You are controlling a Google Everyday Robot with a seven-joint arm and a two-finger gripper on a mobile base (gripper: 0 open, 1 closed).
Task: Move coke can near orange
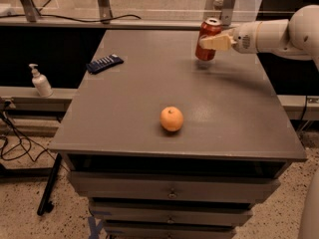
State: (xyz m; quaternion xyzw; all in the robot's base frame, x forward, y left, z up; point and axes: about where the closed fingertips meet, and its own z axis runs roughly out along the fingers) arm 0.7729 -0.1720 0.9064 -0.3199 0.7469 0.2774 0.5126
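Beyond orange, gripper clasping cylindrical coke can

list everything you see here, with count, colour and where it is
coke can: 1, red with silver top, far right of the table, tilted, held in the pincer
orange: 1, orange, on the table, middle, toward the front edge
flat ridged object: 1, dark blue, far left of the table top
pump bottle: 1, white, on the ledge left of the table
table: 1, grey, centre, drawers under it
cables: a few, black, on the floor at the left
robot arm: 1, white, reaching in from the right
pincer: 1, cream, closed on the coke can
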